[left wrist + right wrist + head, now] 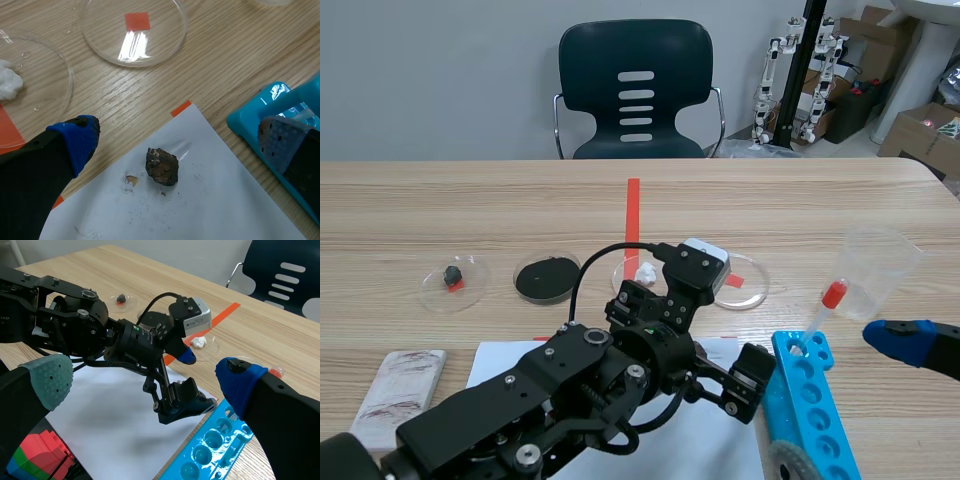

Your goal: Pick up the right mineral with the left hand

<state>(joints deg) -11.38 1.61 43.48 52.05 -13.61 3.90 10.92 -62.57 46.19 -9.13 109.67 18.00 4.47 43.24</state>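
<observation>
The mineral (161,166) was a dark brown lump, rough and rusty, lying on white paper (225,200) between the left gripper's (180,142) spread-apart fingers.

The mineral (162,166) is a small, dark brown lump with a rough surface. It lies on the white paper (235,200), near the paper's corner.

It was a robotics lab set up for bench science. A long wooden table (840,200) carried clear petri dishes (750,288), a blue test-tube rack (810,400) with a red-capped tube (823,310) and a plastic beaker (878,265). Behind it, small humanoid robots (807,70) hung on a stand beside cardboard boxes (920,125), and an office chair (636,90) stood against a plain grey wall (440,80).
</observation>
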